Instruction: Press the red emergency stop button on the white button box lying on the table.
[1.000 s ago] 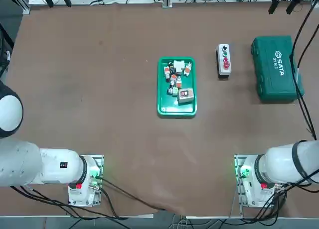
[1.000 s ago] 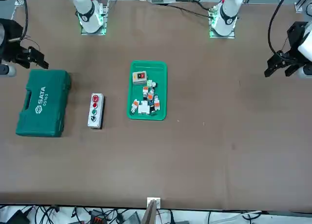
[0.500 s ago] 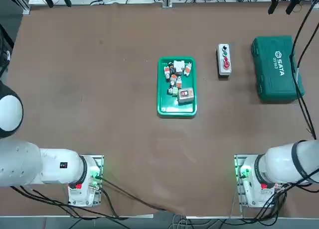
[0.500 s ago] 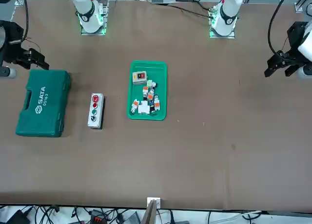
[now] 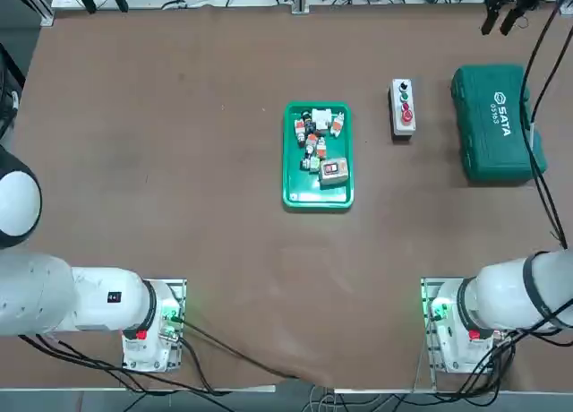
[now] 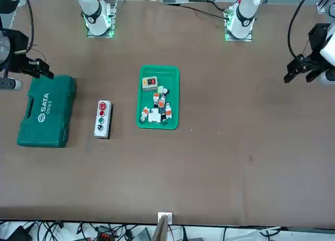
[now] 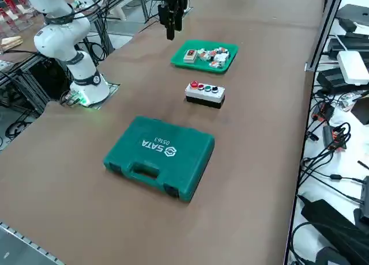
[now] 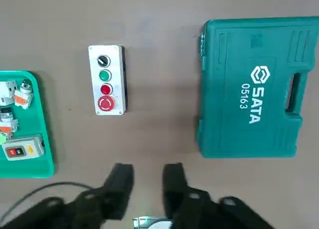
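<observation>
Right gripper: high above the table, at the lower middle of the wrist view; in the top view it sits at the upper right edge, beyond the case.
Fingers: dark, set a narrow gap apart, holding nothing.
White button box: lies flat on the table, right of centre in the upper half of the top view, between the tray and the case, touching neither.
Red emergency stop button: at one end of the box's row of buttons, largest of them; a small red, a green and a black button follow along the row.
Green SATA tool case: closed, lying flat at the upper right of the top view, near the box.
Green tray: centre of the top view, holding small white and orange parts and a little grey switch box.
Table: brown, matte, fills most of every view.
</observation>
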Available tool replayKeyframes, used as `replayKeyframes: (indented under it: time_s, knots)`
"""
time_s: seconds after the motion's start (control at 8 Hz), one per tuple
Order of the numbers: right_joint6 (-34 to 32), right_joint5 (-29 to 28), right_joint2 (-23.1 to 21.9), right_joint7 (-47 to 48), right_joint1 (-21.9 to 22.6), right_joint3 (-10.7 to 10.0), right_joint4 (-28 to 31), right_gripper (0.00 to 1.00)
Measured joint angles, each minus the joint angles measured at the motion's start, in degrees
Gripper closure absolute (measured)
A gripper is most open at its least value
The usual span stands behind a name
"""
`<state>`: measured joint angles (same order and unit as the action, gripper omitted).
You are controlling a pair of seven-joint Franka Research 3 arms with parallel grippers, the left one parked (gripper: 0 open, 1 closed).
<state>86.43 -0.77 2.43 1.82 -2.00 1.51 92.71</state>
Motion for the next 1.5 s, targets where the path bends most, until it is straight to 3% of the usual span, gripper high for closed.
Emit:
replayKeyframes:
  time_s: [0.12,0.25,1.12,1.5]
  knots:
    - [0.0,0.0,0.0,0.0,0.0,0.0,-0.1,0.86]
    - [0.0,0.0,0.0,0.0,0.0,0.0,-0.2,0.98]
    - [1.1,-0.7,0.7,0.0,1.0,0.3,1.0,0.98]
    - [14.1,-4.0,5.2,0.7,5.6,0.6,7.1,0.98]
